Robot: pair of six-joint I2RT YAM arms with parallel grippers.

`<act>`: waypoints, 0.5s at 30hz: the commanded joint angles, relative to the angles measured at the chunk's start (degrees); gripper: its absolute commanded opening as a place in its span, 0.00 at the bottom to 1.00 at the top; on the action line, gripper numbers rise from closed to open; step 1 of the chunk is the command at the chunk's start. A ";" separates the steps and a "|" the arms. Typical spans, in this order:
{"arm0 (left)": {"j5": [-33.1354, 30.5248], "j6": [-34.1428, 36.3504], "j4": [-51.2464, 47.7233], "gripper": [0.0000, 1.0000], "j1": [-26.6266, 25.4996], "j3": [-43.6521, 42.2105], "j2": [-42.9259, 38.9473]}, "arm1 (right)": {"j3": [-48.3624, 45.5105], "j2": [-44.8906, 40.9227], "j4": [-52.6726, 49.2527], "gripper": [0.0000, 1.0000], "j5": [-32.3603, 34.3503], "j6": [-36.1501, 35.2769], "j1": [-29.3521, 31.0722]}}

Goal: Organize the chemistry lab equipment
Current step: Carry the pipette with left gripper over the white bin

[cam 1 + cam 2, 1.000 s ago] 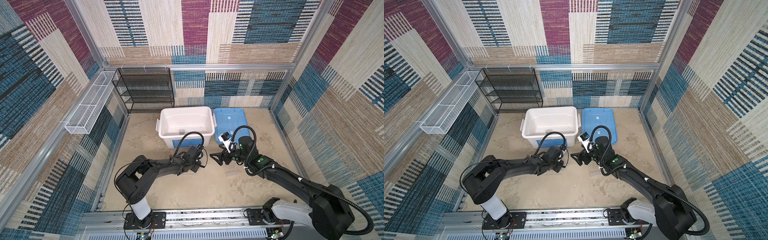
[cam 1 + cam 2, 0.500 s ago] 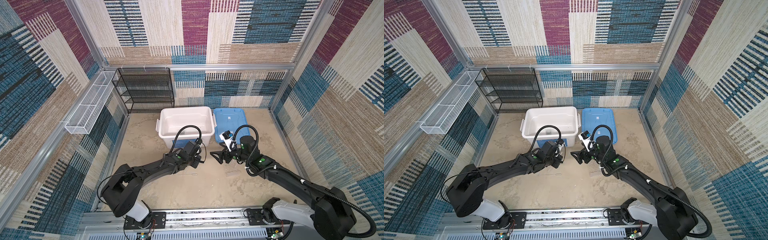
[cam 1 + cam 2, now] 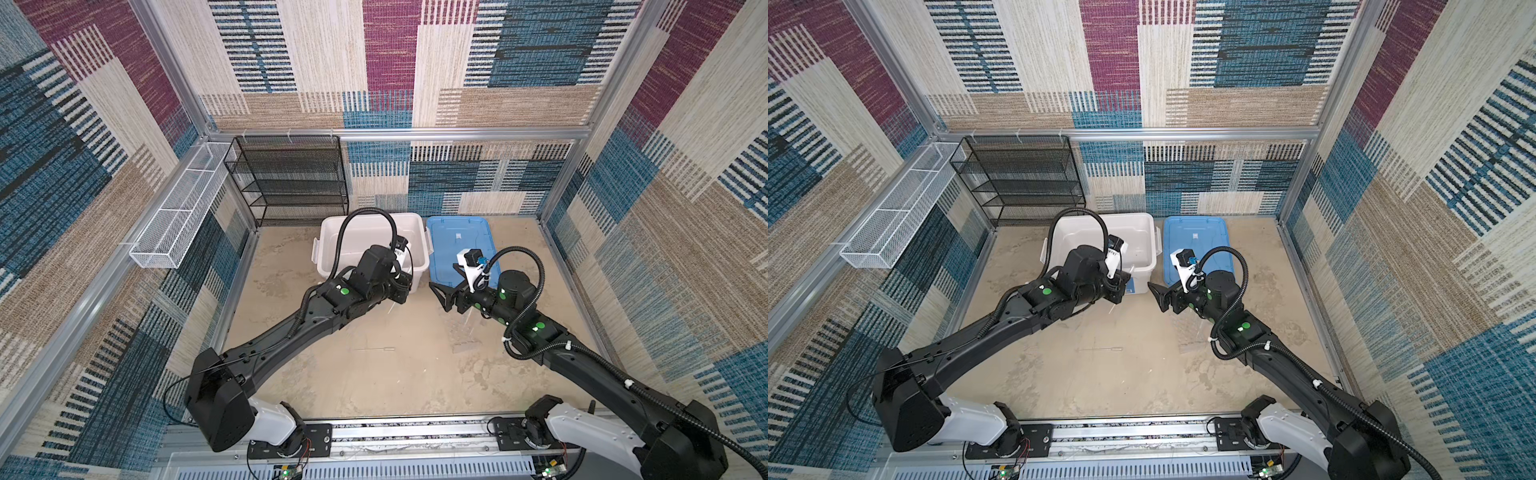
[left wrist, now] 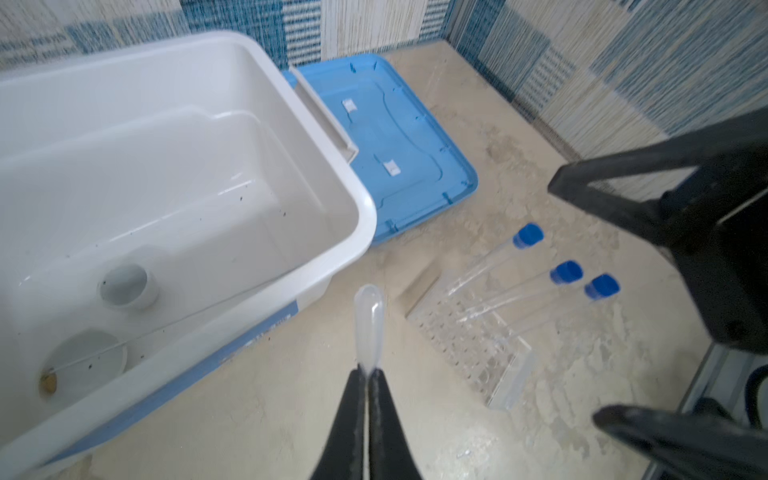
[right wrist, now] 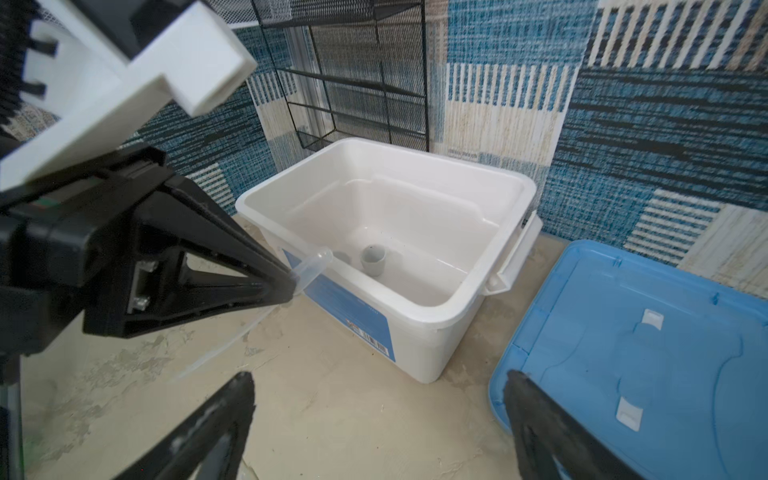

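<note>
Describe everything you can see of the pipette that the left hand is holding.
The pipette is clear, soft-looking plastic with nothing visible inside it. The left hand is shut on it just below its rounded bulb, which sticks out beyond the pinch. In the right wrist view its thin stem trails back and down from the pinch; whether the tip reaches the floor cannot be told. The bulb sits near the white bin, outside its near wall. Only the hand is seen touching it.

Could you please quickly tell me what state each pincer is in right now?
Left pincer: closed, holding a clear pipette.
Right pincer: open, holding nothing.
</note>
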 commanded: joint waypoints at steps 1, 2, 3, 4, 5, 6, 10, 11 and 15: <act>2.47 -5.02 -3.48 0.06 1.07 6.22 3.34 | 3.68 2.57 1.30 0.95 5.39 0.65 -0.71; 3.03 -5.77 -3.16 0.06 1.56 7.92 4.60 | 4.94 3.63 0.58 0.95 5.29 1.01 -1.39; 3.41 -6.39 -2.96 0.06 2.19 10.00 6.21 | 6.44 5.02 -0.19 0.95 4.85 1.68 -2.19; 3.49 -7.30 -3.06 0.06 2.82 12.21 7.88 | 7.99 6.35 -0.85 0.95 4.23 2.44 -3.16; 3.39 -7.97 -2.87 0.06 3.37 13.86 9.28 | 9.21 7.47 -1.29 0.95 3.75 3.13 -3.92; 3.32 -8.88 -2.30 0.06 4.12 15.51 10.95 | 10.57 8.91 -1.67 0.95 3.01 3.64 -4.59; 4.73 -14.11 1.07 0.05 7.41 21.43 17.53 | 16.13 14.07 -2.88 0.95 1.59 4.03 -6.10; 4.70 -14.98 1.99 0.05 7.99 22.41 19.08 | 17.45 15.14 -3.32 0.95 1.46 4.17 -6.39; 2.44 -16.87 4.00 0.05 9.55 26.84 25.47 | 23.50 20.19 -5.90 0.95 0.19 4.63 -7.75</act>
